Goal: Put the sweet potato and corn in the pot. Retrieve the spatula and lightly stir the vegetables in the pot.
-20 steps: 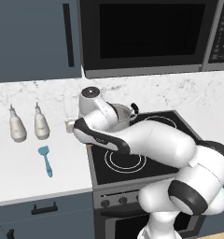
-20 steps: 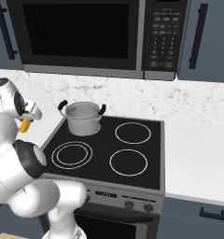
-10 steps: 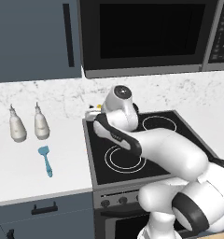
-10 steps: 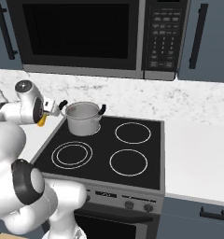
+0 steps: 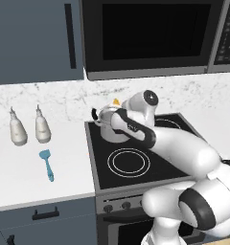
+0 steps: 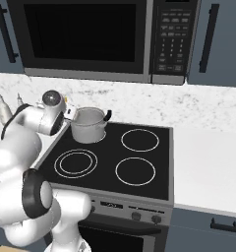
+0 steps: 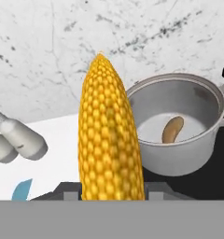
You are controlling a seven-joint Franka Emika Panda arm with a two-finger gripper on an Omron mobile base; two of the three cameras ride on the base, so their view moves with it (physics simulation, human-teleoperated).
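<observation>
Beside pot rim, pincer clamped on corn; sweet potato inside pot.

No text, brand or number can be read anywhere. The microwave's control panel carries rows of small pale markings on its buttons, but they are too small and blurred to make out. The two bottles on the table bear no legible labels, and the stove's front panel shows knobs without readable signs.
</observation>
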